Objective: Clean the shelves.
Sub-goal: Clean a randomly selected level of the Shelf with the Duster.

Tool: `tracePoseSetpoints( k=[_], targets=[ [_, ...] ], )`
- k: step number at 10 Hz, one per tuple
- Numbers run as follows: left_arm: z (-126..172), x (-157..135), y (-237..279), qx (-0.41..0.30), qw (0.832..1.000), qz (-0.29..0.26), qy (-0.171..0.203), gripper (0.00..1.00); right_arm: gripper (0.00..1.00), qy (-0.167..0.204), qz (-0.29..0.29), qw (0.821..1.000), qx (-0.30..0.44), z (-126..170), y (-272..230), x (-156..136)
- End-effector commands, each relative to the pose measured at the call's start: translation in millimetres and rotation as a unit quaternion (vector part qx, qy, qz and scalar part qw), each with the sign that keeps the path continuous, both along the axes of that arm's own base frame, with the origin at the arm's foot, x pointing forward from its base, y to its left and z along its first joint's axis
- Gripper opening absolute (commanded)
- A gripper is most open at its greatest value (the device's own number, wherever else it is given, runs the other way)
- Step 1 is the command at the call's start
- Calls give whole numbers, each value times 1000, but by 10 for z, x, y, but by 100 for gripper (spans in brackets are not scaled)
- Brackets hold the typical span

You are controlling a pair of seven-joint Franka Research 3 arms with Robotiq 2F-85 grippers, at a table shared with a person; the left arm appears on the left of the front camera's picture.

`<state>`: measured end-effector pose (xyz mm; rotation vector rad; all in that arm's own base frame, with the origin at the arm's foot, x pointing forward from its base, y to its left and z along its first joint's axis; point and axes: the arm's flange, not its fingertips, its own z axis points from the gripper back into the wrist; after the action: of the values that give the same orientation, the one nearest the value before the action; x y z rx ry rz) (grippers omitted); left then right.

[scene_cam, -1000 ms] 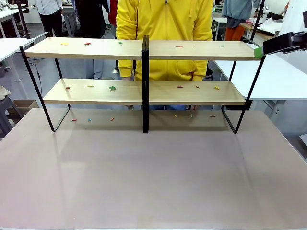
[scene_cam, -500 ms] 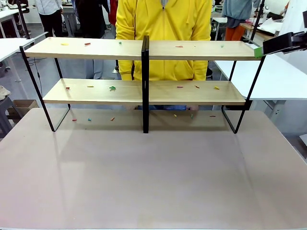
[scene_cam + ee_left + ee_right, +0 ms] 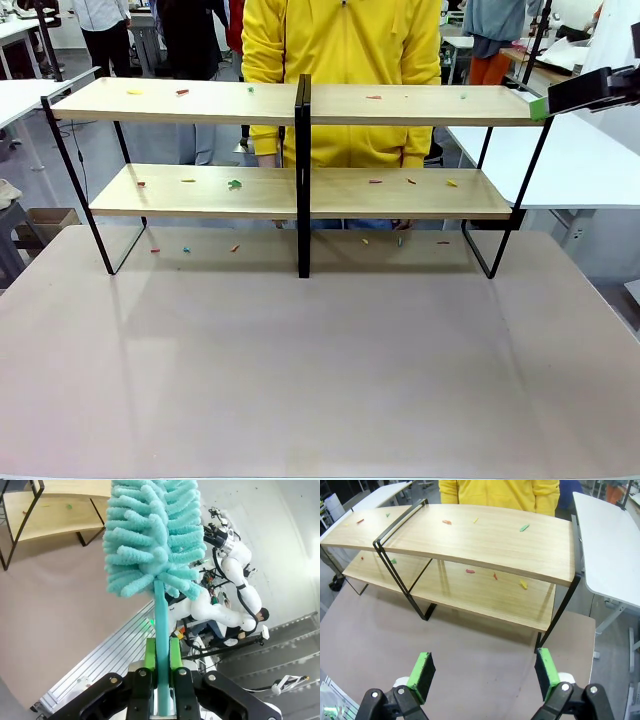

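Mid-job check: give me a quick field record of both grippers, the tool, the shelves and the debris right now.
left gripper: shut on the handle of the teal duster
right gripper: open, empty, aimed at the shelves
shelf state: small coloured scraps on both boards
table: a few more scraps lie under the lower board
person: yellow top, standing behind the shelves

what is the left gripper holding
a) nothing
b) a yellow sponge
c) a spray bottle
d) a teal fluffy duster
D: in the left wrist view the left gripper is shut on the thin handle of the teal duster, whose fluffy head stands up above the fingers.
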<state>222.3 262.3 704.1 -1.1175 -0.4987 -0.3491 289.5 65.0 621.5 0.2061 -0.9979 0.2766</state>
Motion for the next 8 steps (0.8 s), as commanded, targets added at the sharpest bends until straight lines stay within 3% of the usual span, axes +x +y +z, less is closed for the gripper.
tracePoseSetpoints(
  k=[1, 2, 4, 5, 7, 8],
  targets=[
    [30, -18, -15, -7, 1000, 7, 0, 0, 100, 0, 4, 1000, -1, -5, -18, 9],
    [0, 0, 0, 0, 1000, 0, 0, 12, 100, 0, 4, 1000, -1, -5, -18, 9],
    [-155, -190, -564, 84, 978, -187, 46, 12, 100, 0, 4, 1000, -1, -5, -18, 9],
    [-342, -178, -994, 113, 961, -241, 71, 12, 100, 0, 4, 1000, -1, -5, -18, 9],
    [-984, -105, -2047, 182, 931, -270, 165, 12, 100, 0, 4, 1000, -1, -5, -18, 9],
    [-1377, -135, -2510, 239, 924, -237, 180, 12, 100, 0, 4, 1000, -1, -5, -18, 9]
  ],
)
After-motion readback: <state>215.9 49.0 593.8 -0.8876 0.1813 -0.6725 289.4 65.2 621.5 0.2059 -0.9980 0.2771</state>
